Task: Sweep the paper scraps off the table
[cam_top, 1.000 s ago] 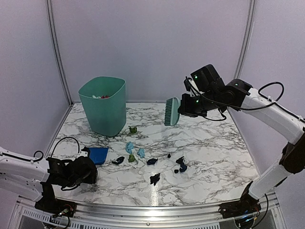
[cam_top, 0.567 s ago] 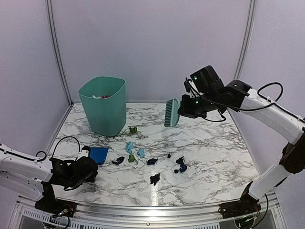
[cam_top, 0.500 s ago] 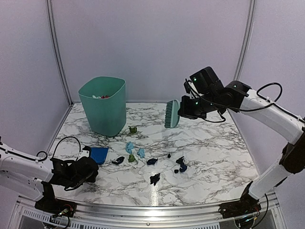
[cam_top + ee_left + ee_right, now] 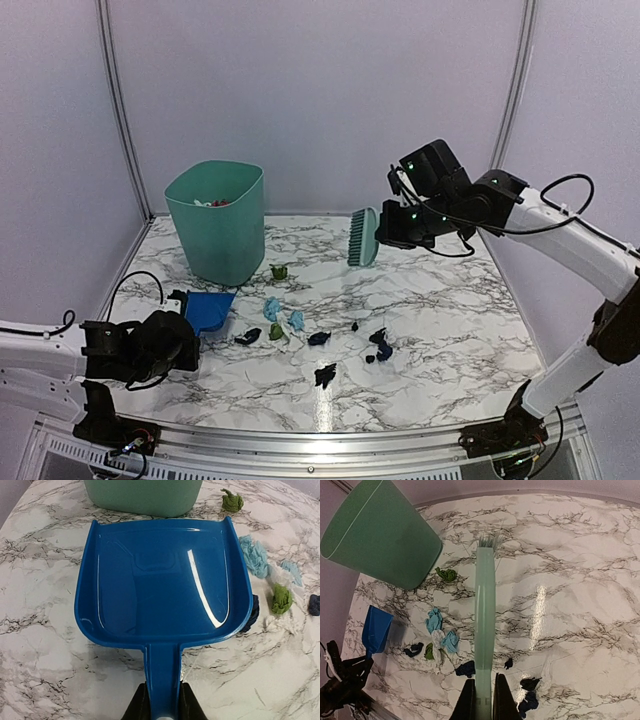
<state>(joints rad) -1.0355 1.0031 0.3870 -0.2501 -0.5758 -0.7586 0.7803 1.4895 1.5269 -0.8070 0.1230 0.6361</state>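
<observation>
Several paper scraps lie mid-table: light blue and green wads [image 4: 280, 322], a green one [image 4: 279, 271] near the bin, and dark ones [image 4: 325, 375] [image 4: 380, 346]. My left gripper [image 4: 164, 706] is shut on the handle of the blue dustpan [image 4: 165, 580], which is raised at the left [image 4: 207, 309], its mouth toward the bin. A dark scrap [image 4: 253, 611] lies on the table to the right of the pan. My right gripper [image 4: 484, 700] is shut on the mint-green brush [image 4: 484, 605], held high above the table's [image 4: 450, 300] back [image 4: 361, 236], bristles to the left.
A teal bin [image 4: 217, 220] with some waste inside stands at the back left, just beyond the dustpan's mouth [image 4: 145, 495]. A metal rail [image 4: 320, 440] runs along the near edge. Grey walls close the back and sides.
My left gripper has shut on the dustpan's handle and the pan has lifted and tilted slightly. The left arm has risen a little. The right arm and brush barely moved.
</observation>
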